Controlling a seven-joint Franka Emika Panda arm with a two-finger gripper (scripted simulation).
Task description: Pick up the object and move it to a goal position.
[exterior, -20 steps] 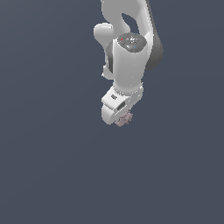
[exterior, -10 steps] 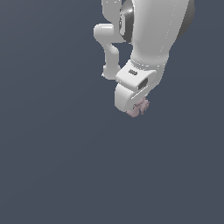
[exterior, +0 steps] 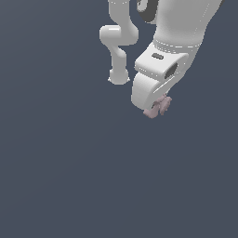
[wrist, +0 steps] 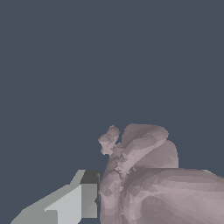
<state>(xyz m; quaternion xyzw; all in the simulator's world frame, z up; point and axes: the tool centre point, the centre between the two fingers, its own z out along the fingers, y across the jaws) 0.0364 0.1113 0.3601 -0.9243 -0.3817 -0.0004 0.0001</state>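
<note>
Above, the white arm [exterior: 179, 28] enters from 1 o'clock; open dark floor [exterior: 69, 176] extends from 3 through 11 o'clock. Gripper [exterior: 155, 104] clamped on the object [exterior: 158, 107], which protrudes at the hand's lower tip, clear of the floor. Wrist view: one grey finger [wrist: 87, 194] touches the object [wrist: 148, 183], a lumpy, knobbly, pale pink-mauve mass.

Open grey space surrounds the tool [exterior: 155, 108]; nothing blocks its way.
</note>
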